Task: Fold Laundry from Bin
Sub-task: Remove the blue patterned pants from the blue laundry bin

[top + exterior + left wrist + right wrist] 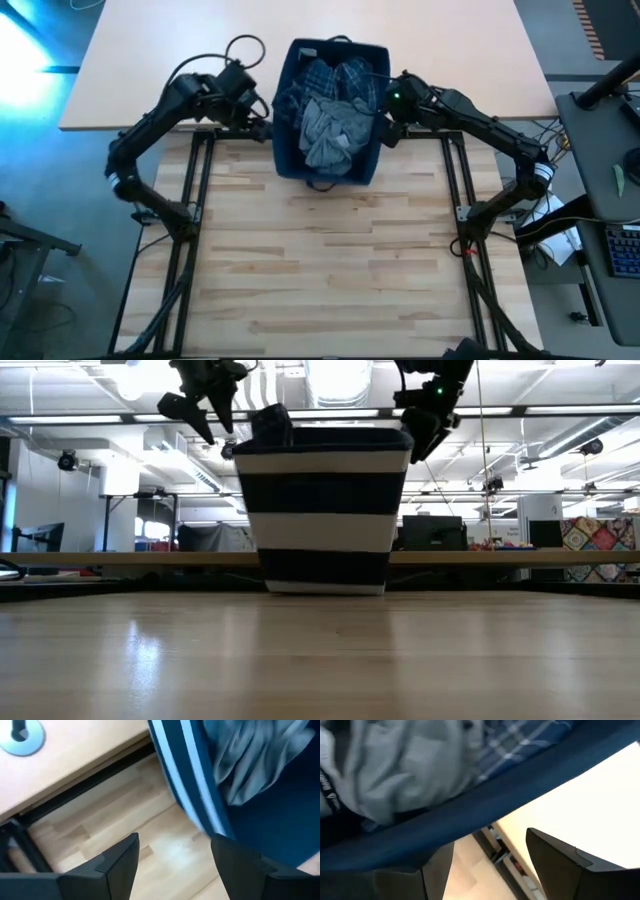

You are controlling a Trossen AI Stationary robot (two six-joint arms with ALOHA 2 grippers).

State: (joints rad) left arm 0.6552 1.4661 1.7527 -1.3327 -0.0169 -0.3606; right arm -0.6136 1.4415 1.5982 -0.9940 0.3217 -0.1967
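From above, we see a pale wooden bench with the bin standing at its far edge, a grey shirt heaped over plaid clothes inside. Our left tool and right tool flank it. Level across, the striped bin fronts a lit workshop with ceiling lamps. Through both wrists, each tool's fingers stand apart, holding nothing, just beside the bin's wall.

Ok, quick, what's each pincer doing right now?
Left pincer: open, empty, just outside the bin's left wall.
Right pincer: open, holding nothing, at the bin's right rim.
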